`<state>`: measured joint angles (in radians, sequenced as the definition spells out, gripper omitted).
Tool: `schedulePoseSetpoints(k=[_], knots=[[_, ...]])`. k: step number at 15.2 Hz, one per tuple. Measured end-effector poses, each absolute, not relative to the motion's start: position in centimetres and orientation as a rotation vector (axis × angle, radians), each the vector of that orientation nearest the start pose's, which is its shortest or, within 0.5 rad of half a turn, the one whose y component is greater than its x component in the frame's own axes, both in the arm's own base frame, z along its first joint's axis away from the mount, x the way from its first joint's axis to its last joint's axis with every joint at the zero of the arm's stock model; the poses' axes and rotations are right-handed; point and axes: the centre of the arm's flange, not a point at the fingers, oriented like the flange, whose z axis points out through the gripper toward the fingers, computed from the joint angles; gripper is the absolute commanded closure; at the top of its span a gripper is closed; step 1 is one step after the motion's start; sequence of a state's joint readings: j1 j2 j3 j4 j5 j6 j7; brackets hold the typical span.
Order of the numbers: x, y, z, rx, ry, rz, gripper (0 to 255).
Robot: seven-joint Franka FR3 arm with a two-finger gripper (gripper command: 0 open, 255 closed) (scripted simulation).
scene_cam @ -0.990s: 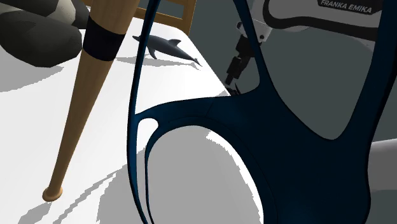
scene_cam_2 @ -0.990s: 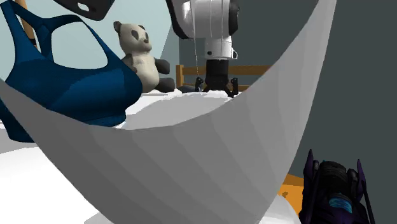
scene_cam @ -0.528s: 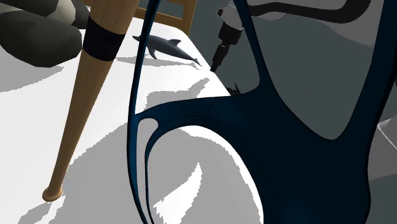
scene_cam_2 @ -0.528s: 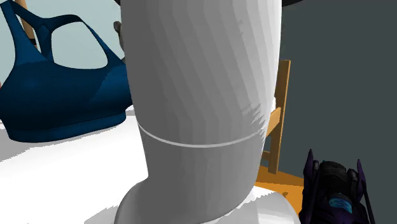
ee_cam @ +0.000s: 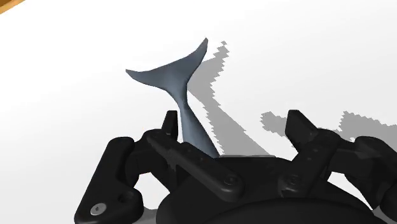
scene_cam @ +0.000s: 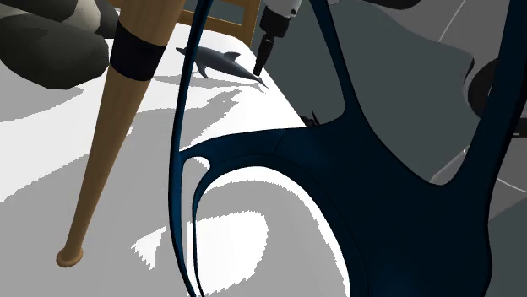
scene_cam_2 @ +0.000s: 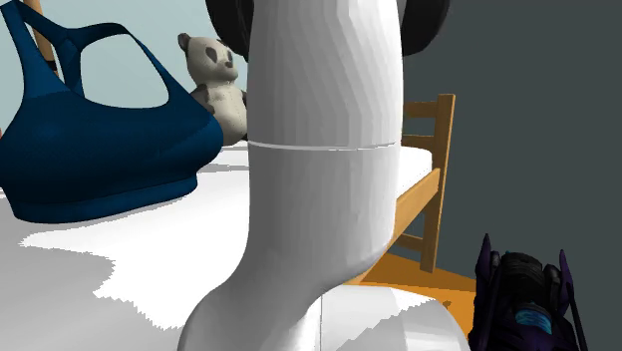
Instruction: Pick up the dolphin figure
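I had the hand (scene_cam: 261,64) wide open w/ nothing gripped, right over the tail of the dolphin figure (scene_cam: 221,62), which lay on the white surface (scene_cam: 34,160), upper-centre in shoulder cam.

The bat (scene_cam: 108,143) and bed frame look wooden; the dolphin figure (ee_cam: 173,75) smooth, matt.
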<state>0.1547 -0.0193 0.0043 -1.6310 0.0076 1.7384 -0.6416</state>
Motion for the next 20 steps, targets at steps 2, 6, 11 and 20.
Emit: schedulePoseSetpoints(k=[2,6,11,20], knots=[[57.4,10.4,62.9,-2.871,-1.324,-0.219,0],[61.0,13.7,64.0,-2.785,-1.510,-0.259,0],[63.0,15.9,63.9,-2.721,-1.628,-0.286,0],[63.1,15.9,61.1,-2.718,-1.633,-0.289,255]])
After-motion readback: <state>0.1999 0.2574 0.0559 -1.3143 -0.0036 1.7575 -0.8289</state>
